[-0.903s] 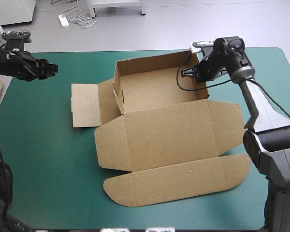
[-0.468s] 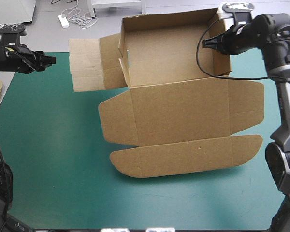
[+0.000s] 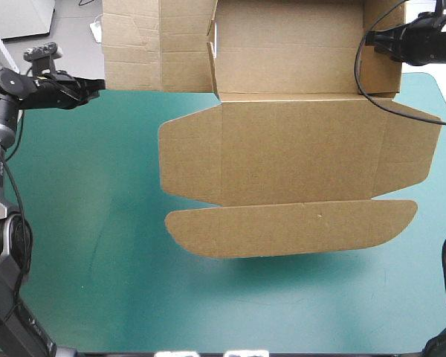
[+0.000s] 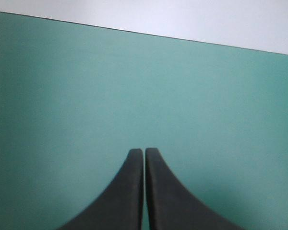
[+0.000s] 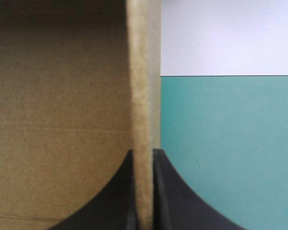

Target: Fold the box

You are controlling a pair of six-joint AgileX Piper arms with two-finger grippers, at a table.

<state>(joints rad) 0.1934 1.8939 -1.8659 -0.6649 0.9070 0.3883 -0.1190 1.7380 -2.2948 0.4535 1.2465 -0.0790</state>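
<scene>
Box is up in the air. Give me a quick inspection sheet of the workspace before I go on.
Surface: teal-green cover, flat, with the box's shadow on it.
Job's things: box, brown, held up off the cover, right tray wall raised, left one still folded out flat, lid and front flap open and hanging toward the near edge.
Clutter: nothing seen.
Claws: right claw shut on the box, pinching its right side wall. Left claw shut on nothing, over the cover on the table's left side, with no board ahead of it.
Cables: nothing seen loose on the table.
Surroundings: white furniture and a white power strip beyond the table's far left edge.
</scene>
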